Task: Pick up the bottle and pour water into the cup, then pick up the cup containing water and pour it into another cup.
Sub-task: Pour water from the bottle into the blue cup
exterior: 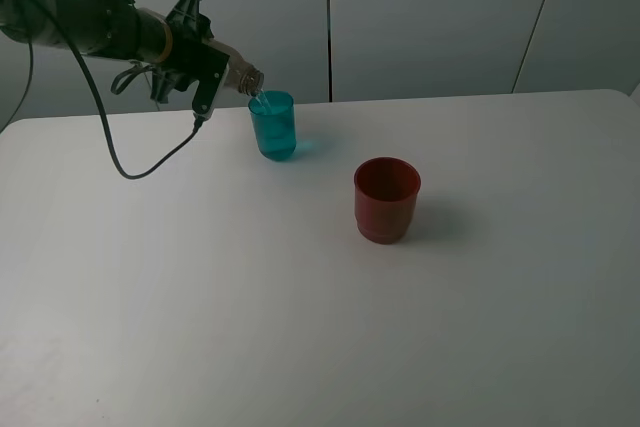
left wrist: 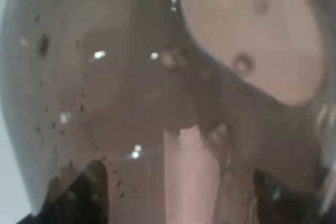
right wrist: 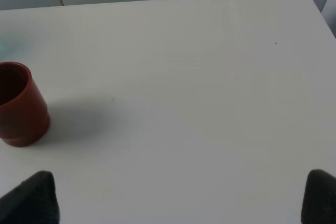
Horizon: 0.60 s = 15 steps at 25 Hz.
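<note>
Exterior high: bottle (exterior: pixel 240 75) in left hand (exterior: pixel 207 69), tipped over cup (exterior: pixel 273 127).

Soft even light, faint shadows, left wrist view blurred close-up

Overhead cam sits high at the near side, angled down across the whole worktop (exterior: pixel 300 347) toward the far wall (exterior: pixel 430 17). Left wrist cam is jammed right against the bottle (left wrist: pixel 131 103), which fills its blurred frame. Right wrist cam hangs low, facing far; shares the dark red cup (right wrist: pixel 21 103) and far-right worktop corner with overhead.
</note>
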Motion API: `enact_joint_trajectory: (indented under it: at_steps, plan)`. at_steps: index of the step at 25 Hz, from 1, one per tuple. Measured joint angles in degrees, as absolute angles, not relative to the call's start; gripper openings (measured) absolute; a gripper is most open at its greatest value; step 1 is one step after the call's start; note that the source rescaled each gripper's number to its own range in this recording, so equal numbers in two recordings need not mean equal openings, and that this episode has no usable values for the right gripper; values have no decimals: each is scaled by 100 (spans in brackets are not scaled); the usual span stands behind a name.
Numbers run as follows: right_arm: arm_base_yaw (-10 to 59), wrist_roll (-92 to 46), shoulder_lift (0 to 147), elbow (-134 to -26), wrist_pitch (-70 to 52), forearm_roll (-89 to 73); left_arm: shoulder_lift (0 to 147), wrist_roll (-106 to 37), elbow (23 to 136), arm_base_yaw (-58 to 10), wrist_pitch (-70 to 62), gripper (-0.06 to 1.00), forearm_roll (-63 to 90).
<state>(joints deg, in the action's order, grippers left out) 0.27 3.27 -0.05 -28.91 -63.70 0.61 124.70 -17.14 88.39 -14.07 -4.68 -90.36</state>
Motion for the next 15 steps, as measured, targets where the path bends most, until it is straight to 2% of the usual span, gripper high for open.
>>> enact_joint_trajectory:
  at_steps: [15]
  plan:
    - [27,327,-5,-2891,-6370,61,12425,-1970,8982,-1396,-163,0,-9058]
